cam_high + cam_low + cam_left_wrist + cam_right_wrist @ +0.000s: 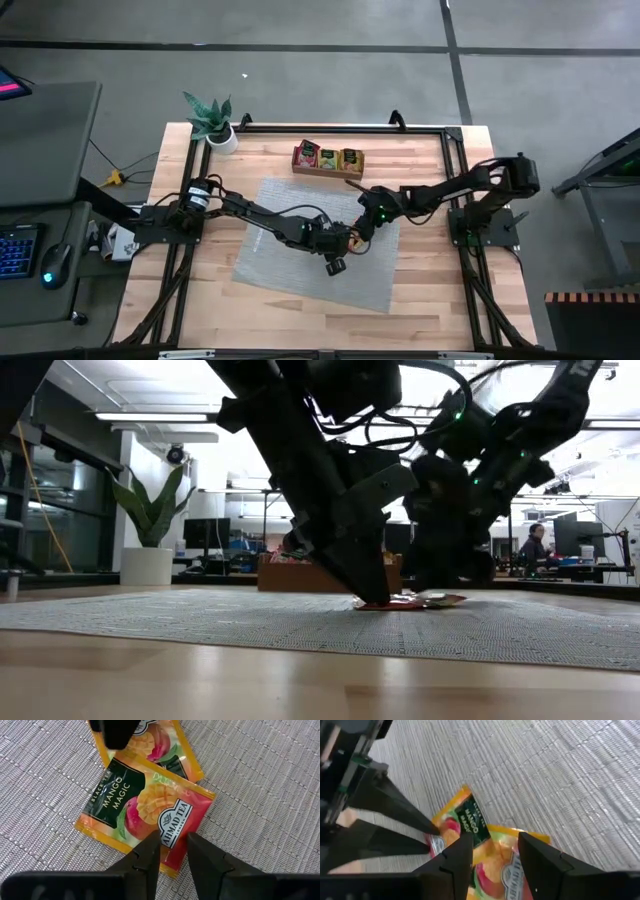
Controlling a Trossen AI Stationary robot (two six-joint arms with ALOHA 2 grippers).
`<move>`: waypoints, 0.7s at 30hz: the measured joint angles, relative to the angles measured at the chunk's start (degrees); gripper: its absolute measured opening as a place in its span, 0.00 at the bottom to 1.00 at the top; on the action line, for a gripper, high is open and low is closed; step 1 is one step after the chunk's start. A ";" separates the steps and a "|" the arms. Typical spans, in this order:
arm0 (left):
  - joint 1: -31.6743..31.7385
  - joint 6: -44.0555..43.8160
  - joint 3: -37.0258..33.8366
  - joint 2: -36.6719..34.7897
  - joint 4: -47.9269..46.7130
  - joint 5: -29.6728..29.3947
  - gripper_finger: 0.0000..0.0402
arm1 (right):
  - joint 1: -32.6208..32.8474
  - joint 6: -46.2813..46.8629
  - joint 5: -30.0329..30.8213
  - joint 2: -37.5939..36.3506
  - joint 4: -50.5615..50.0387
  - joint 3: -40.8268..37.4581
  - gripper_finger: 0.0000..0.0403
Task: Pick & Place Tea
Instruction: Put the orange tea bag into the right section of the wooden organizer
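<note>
Left gripper straddles one Mango Magic sachet, jaws parted, nothing grasped.
Right gripper, also parted, works the overlapped sachet; each should pinch only its own edge off the grey woven mat.

A large grey woven mat covers the middle of the light wooden table. Beyond the mat's far edge stands a brown wooden three-compartment tray, with a green potted plant in a white pot near the table's far left corner.

Robotics lab, monitors, seated person
</note>
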 joint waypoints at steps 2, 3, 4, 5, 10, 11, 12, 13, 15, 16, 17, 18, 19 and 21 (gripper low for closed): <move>0.00 -0.02 -0.02 0.04 0.14 0.03 0.24 | -0.49 0.62 -1.61 1.39 1.78 0.02 0.39; 0.00 -0.22 -0.02 0.04 0.18 0.18 0.24 | -0.71 0.90 -2.42 1.87 2.04 0.05 0.40; 0.00 -0.35 -0.02 0.04 0.18 0.32 0.24 | -0.85 1.29 -3.00 2.32 1.93 0.05 0.41; 0.00 -0.37 -0.02 0.04 0.19 0.42 0.24 | -0.94 1.61 -3.28 2.61 1.86 0.05 0.41; 0.00 -0.37 -0.04 0.11 0.63 0.15 0.24 | -0.98 1.80 -4.76 2.67 1.89 0.05 0.45; 0.00 -0.37 -0.04 0.13 0.70 0.11 0.24 | -0.98 1.82 -5.13 2.67 1.91 0.05 0.45; 0.00 -0.37 -0.04 0.15 0.80 0.07 0.24 | -0.98 1.82 -5.35 2.67 1.92 0.05 0.45; 0.01 -0.37 -0.06 0.15 0.92 0.04 0.24 | -0.96 1.80 -5.53 2.67 1.87 0.05 0.45; 0.01 -0.38 -0.07 0.16 1.03 0.07 0.24 | -0.96 1.66 -6.19 2.67 1.91 0.05 0.45; 0.00 -0.39 -0.07 0.17 1.08 0.06 0.24 | -0.96 1.65 -6.61 2.67 1.91 0.05 0.45; 0.00 -0.40 -0.07 0.17 1.10 0.07 0.24 | -0.96 1.59 -6.89 2.67 1.91 0.05 0.45; 0.00 -0.42 -0.07 0.20 1.10 0.07 0.24 | -0.95 1.55 -7.35 2.67 1.89 0.05 0.45; 0.00 -0.42 -0.07 0.20 1.12 0.04 0.24 | -0.93 1.43 -7.72 2.68 1.87 0.05 0.45; 0.01 -0.42 -0.09 0.20 1.18 0.04 0.24 | -0.93 1.13 -7.96 2.69 1.93 0.05 0.45</move>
